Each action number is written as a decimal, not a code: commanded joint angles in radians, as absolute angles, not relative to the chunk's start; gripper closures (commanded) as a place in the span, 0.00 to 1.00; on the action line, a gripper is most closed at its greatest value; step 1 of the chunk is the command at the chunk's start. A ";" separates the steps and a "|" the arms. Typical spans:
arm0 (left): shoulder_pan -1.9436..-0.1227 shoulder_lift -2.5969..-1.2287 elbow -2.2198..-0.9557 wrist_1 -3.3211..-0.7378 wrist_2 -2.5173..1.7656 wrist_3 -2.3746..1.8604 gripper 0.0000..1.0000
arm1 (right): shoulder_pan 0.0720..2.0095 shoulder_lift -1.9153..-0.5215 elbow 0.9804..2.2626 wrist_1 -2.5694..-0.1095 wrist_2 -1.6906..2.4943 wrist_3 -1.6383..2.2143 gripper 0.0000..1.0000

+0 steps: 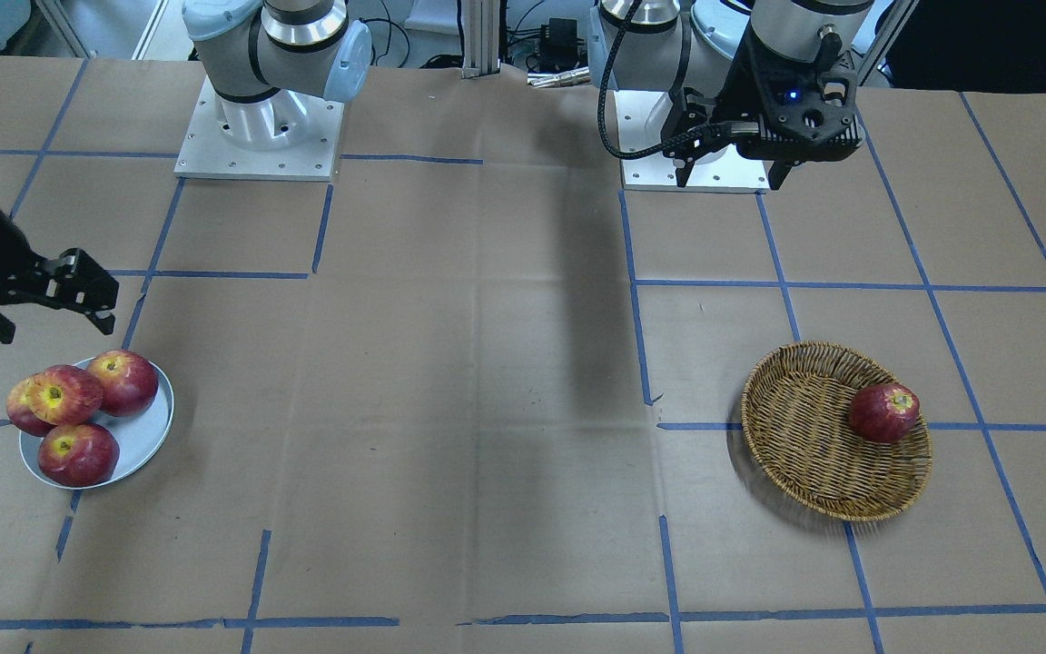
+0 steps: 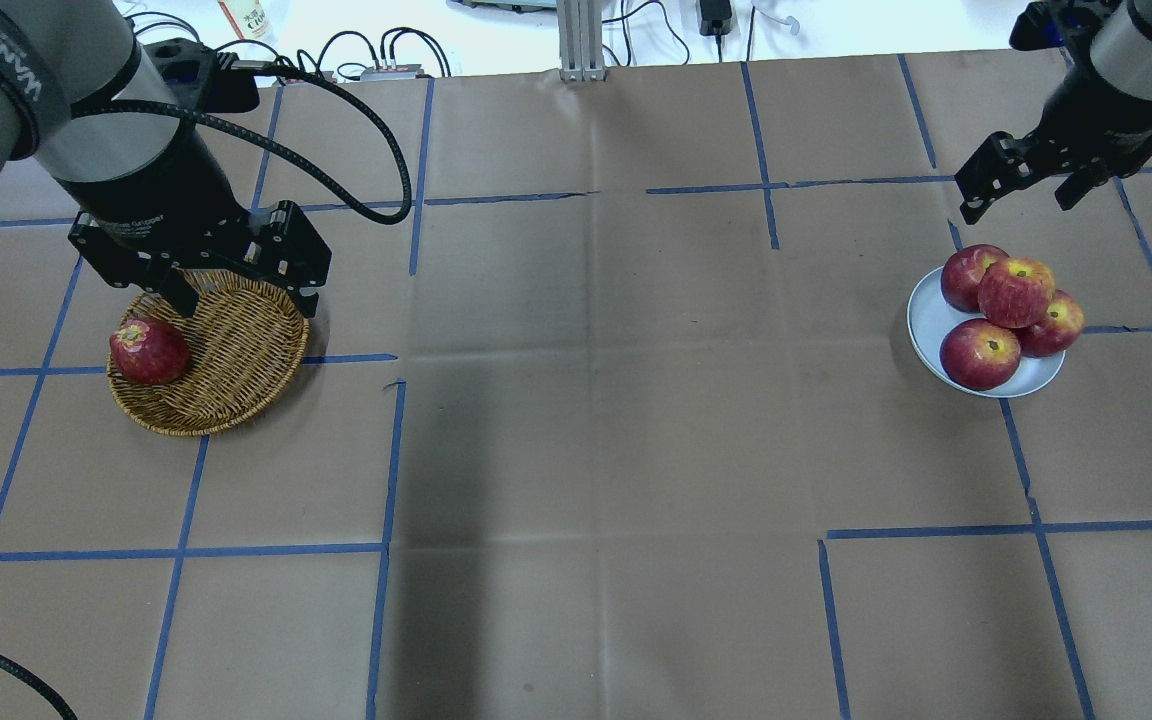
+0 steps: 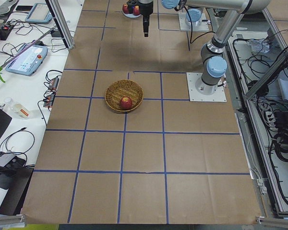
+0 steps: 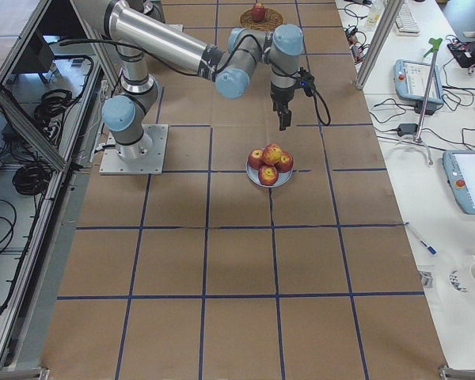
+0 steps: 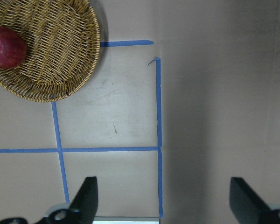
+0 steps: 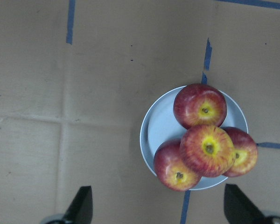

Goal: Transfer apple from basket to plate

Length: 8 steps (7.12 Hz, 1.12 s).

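Observation:
The apple [image 6: 206, 150], streaky pinkish-red with a broad yellow patch, lies on top of three darker apples on the pale blue-grey plate [image 6: 161, 126]; the apple also shows in the overhead view [image 2: 1015, 291] and the front view [image 1: 64, 394]. My right gripper [image 2: 1019, 207] is open and empty, raised beside the plate [image 2: 926, 310]. The wicker basket [image 2: 236, 350] holds one dark red apple [image 2: 148, 350]. My left gripper [image 2: 244, 303] is open and empty, held above the table between the basket and the left arm's base.
The table is covered in brown paper with a grid of blue tape. The two arm bases [image 1: 260, 136] stand at the robot's edge. Cables and control tablets lie off the table's far side [image 4: 467, 174].

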State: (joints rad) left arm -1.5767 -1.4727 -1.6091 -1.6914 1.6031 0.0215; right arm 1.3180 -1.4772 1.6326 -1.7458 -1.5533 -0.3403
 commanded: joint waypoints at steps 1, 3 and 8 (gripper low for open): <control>-1.575 -1.473 -1.609 -1.692 1.603 0.021 0.01 | 1.469 -1.567 1.620 -1.607 -1.555 -0.078 0.00; -1.575 -1.473 -1.609 -1.692 1.603 0.021 0.01 | 1.589 -1.600 1.623 -1.562 -1.600 0.046 0.00; -1.575 -1.473 -1.609 -1.692 1.603 0.021 0.01 | 1.591 -1.600 1.629 -1.557 -1.586 -0.006 0.00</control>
